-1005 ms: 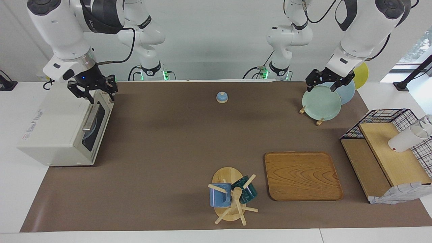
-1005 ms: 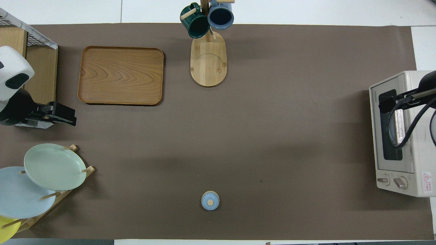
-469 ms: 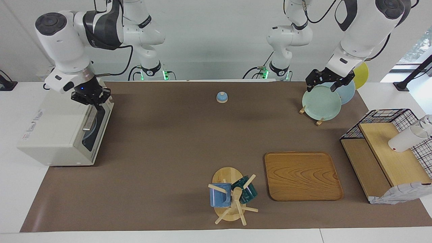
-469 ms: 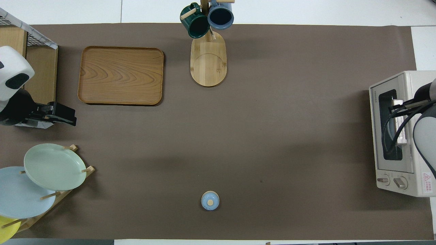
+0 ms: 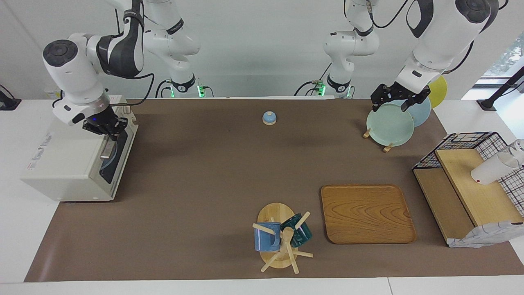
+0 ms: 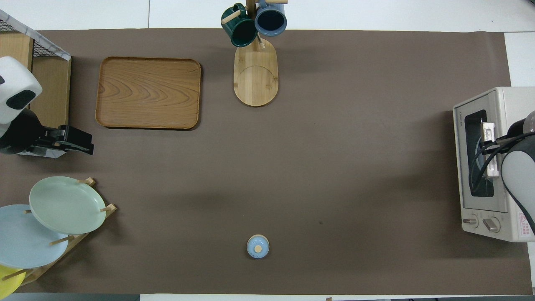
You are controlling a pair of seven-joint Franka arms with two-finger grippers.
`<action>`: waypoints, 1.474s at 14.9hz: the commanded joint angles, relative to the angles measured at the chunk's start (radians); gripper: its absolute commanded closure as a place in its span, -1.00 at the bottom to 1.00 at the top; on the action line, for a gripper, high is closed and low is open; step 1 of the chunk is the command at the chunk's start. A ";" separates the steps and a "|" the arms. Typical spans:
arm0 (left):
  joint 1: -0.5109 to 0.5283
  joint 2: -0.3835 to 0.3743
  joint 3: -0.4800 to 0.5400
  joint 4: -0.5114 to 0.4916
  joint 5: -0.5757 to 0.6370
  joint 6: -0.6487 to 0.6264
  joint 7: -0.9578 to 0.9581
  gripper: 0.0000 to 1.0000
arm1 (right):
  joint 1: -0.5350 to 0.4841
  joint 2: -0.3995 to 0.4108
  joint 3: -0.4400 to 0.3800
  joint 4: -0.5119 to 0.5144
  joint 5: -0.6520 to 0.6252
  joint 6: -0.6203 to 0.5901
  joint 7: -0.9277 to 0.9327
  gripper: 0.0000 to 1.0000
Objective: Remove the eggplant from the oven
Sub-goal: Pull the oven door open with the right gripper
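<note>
The off-white oven [image 5: 67, 157] stands at the right arm's end of the table, its dark glass door shut; it also shows in the overhead view [image 6: 501, 104]. The eggplant is hidden; only a pale blue shape shows through the glass. My right gripper [image 5: 107, 130] points down at the top of the door, at the middle of the metal bar handle [image 5: 107, 148]. In the overhead view the right arm's wrist and cables cover part of the handle [image 6: 488, 133]. My left gripper [image 5: 391, 104] is open and empty and waits over the green plate [image 5: 389, 124].
A plate rack with green, blue and yellow plates stands near the left arm's base. A wooden tray [image 5: 367, 213], a mug tree [image 5: 280, 237] with two mugs, a small blue lid [image 5: 269, 118] and a black wire-and-wood rack [image 5: 470, 184] holding a white cup [image 5: 491, 169] share the table.
My right arm has turned its wrist and lowered the gripper from above the oven's top edge down to the door handle. The door stays shut. The left arm has not moved.
</note>
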 commanded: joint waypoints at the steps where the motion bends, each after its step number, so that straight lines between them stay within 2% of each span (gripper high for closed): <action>1: 0.006 -0.019 -0.002 -0.013 0.019 -0.004 -0.003 -1.00 | -0.016 -0.031 0.008 -0.052 -0.013 0.030 -0.011 1.00; 5: 0.005 -0.019 -0.002 -0.013 0.019 -0.004 -0.003 -1.00 | -0.004 -0.028 0.010 -0.076 -0.001 0.047 -0.008 1.00; 9: 0.005 -0.019 -0.002 -0.013 0.019 -0.004 -0.003 -1.00 | 0.007 -0.024 0.019 -0.136 0.040 0.131 0.006 1.00; 14: 0.005 -0.019 -0.002 -0.013 0.019 -0.001 -0.006 -1.00 | 0.123 0.052 0.020 -0.171 0.071 0.280 0.093 1.00; 18: 0.005 -0.019 -0.002 -0.013 0.019 0.001 -0.006 -1.00 | 0.140 0.094 0.020 -0.217 0.079 0.417 0.100 1.00; 22: 0.005 -0.019 -0.002 -0.013 0.019 0.001 -0.004 -1.00 | 0.165 0.143 0.020 -0.220 0.088 0.449 0.152 1.00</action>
